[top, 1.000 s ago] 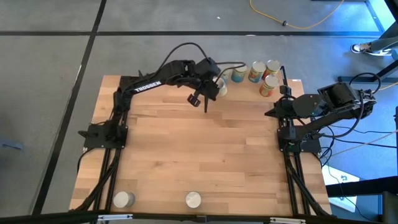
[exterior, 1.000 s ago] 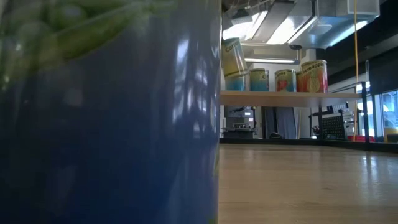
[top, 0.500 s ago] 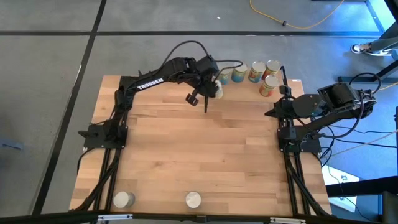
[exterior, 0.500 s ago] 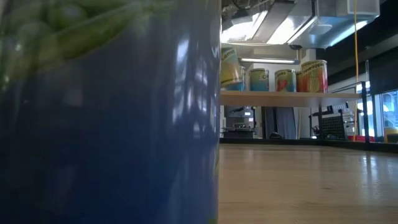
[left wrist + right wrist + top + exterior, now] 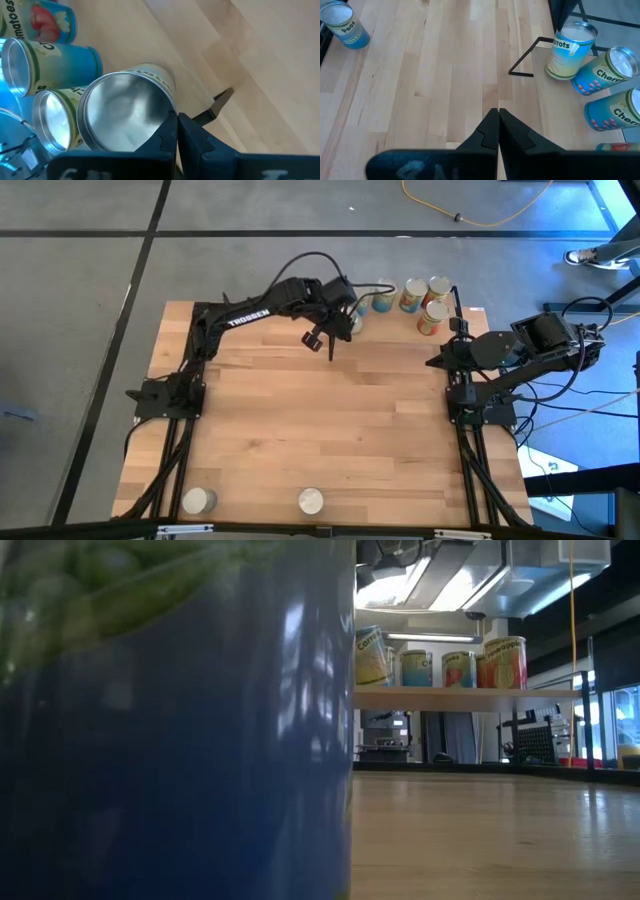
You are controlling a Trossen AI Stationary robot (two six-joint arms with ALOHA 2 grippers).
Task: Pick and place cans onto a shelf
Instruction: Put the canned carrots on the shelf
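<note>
My left gripper (image 5: 177,131) is shut on a pale-labelled can (image 5: 127,112) at the left end of the shelf (image 5: 470,697), far on the table. In the low view this can (image 5: 372,658) is tilted, its bottom at the height of the board; I cannot tell whether it touches. Five more cans (image 5: 460,668) stand upright on the shelf to its right. My right gripper (image 5: 498,117) hangs shut over the table's right side, touching nothing. My left gripper holds the can at its top rim (image 5: 171,114), where the shut fingertips meet the edge of the silvery lid. The fingers slant down from the table's near-left side. The can hangs tilted below them, top toward the gripper. The fingers hide the exact contact.
Two cans (image 5: 198,500) (image 5: 311,500) stand by the table's near edge. One blue and green can (image 5: 170,740) fills the left half of the low view. A can marked Peas (image 5: 345,25) stands on the bare wood. Black posts (image 5: 525,60) carry the shelf.
My left gripper has sunk and gone a little toward the far right, onto the shelf's left end, still shut. The can has come down with it from above the board to board height and stays tilted.
</note>
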